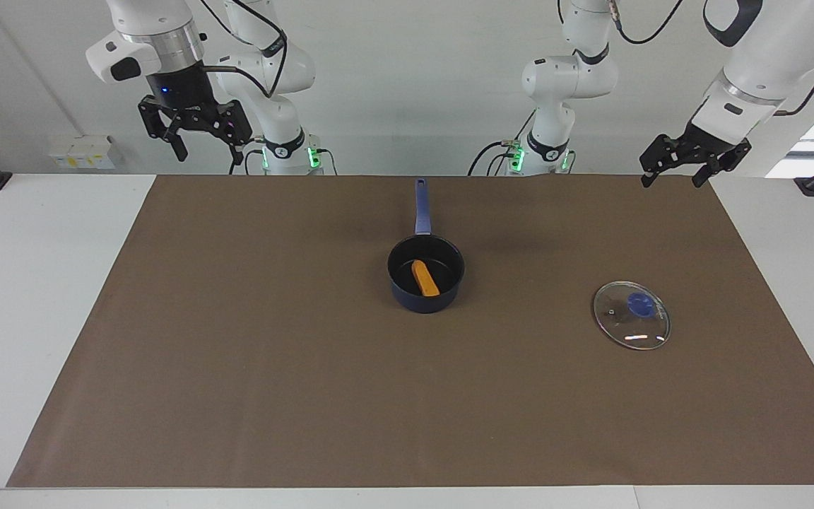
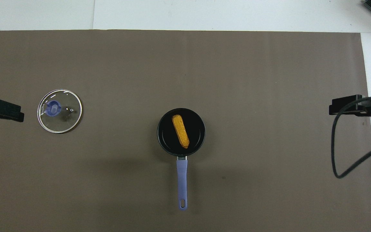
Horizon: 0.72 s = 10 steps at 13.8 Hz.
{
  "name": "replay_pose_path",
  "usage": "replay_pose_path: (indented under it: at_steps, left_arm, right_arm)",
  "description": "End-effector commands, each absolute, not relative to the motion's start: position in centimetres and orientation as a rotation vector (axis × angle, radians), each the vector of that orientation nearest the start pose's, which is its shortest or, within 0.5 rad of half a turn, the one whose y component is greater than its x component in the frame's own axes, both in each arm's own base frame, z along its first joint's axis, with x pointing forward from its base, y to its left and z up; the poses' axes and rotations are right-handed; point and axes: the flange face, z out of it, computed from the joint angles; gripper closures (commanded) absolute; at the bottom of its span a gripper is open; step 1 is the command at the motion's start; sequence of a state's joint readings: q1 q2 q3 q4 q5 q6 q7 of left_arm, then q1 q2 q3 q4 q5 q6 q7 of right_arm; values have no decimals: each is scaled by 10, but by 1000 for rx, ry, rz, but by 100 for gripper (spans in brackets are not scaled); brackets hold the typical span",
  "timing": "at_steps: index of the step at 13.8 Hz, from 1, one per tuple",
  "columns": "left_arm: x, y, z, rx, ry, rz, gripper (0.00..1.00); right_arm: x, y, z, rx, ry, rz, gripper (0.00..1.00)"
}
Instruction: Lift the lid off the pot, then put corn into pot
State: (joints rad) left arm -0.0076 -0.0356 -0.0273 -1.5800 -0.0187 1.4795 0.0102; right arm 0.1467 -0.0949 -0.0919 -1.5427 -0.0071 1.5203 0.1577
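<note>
Already the corn (image 1: pixel 425 278) lies in the pot (image 1: pixel 425 283), whose handle points toward the robots. Flat on the brown mat (image 1: pixel 237 353) toward the left arm's end sits the lid (image 1: pixel 631 314) — knob up, well apart from the pot. Both grippers hang raised with fingers spread, gripping nothing: the right gripper (image 1: pixel 193 134) over its end of the table, the left gripper (image 1: pixel 689 165) over the mat's end.

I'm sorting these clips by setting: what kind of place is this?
Likely a robotics lab rather than a kitchen: two robot arms at a white table under a brown mat, holding only a pot with corn inside and a lid lying beside it.
</note>
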Motion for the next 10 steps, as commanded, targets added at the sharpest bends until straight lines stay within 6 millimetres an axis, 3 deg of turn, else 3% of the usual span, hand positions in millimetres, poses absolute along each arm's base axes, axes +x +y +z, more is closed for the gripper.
replay_pose_path:
  at_steps: [1,7,10]
  left_arm:
    - [529,-19,632,-3152,76,78,0]
    - [529,-19,632,-3152,73,78,0]
    - [529,-19,632,-3152,76,75,0]
  right_arm:
    - [510,-4,680,-3097,134,-82,0]
    - [511,-12,675,-3106,145,-66,0]
    - [511,-15,668,-3128,28,-51,0]
